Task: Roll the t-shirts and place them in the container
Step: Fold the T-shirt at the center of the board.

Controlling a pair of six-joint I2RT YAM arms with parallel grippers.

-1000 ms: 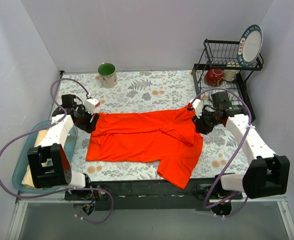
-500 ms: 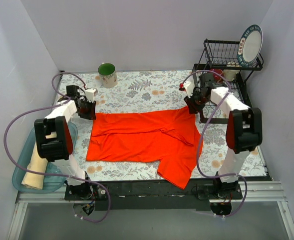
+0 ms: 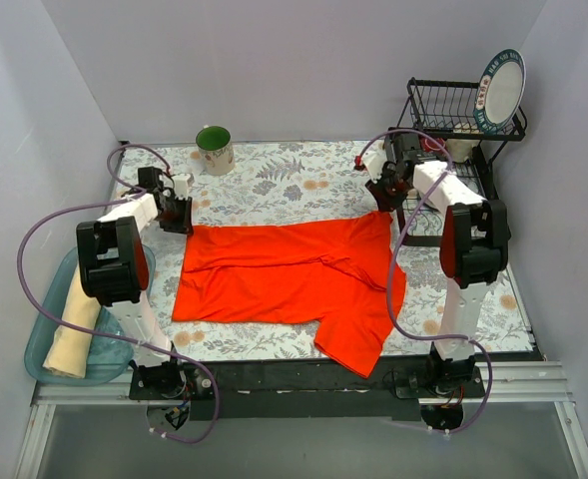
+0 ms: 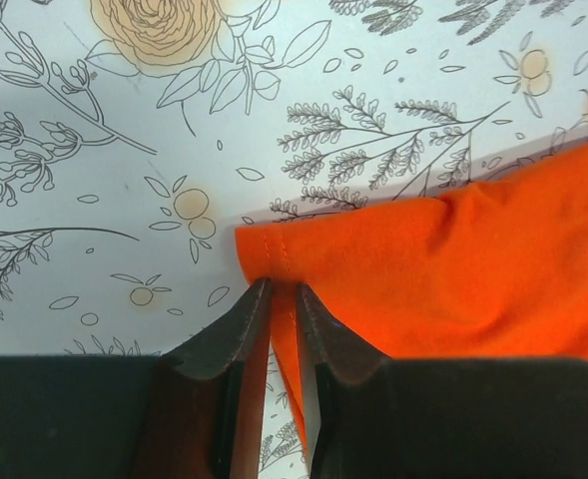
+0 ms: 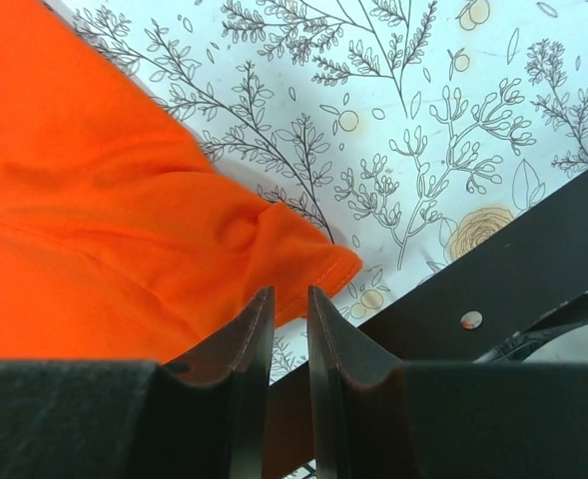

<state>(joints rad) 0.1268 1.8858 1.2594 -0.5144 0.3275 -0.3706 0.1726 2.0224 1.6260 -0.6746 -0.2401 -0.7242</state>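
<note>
An orange-red t-shirt (image 3: pixel 284 274) lies spread flat on the floral tablecloth, one sleeve hanging toward the near edge. My left gripper (image 3: pixel 179 215) sits at the shirt's far left corner. In the left wrist view that gripper (image 4: pixel 282 284) is shut on the hem of the orange cloth (image 4: pixel 453 269). My right gripper (image 3: pixel 381 197) hovers at the far right corner. In the right wrist view its jaws (image 5: pixel 289 289) stand a narrow gap apart, with the corner of the orange cloth (image 5: pixel 94 220) just beyond the tips and not pinched. A cream t-shirt (image 3: pixel 69 329) lies rolled up at the left.
The cream roll rests in a teal tray (image 3: pixel 36 364) off the table's left edge. A green mug (image 3: pixel 215 150) stands at the back. A black dish rack (image 3: pixel 453 130) with a plate (image 3: pixel 500 90) and red mug (image 3: pixel 429 153) stands close behind my right gripper; its bar (image 5: pixel 513 269) is near the fingers.
Both grippers moved toward the far edge to the shirt's far corners. The left jaws closed on the corner of the orange shirt. The right jaws narrowed.
</note>
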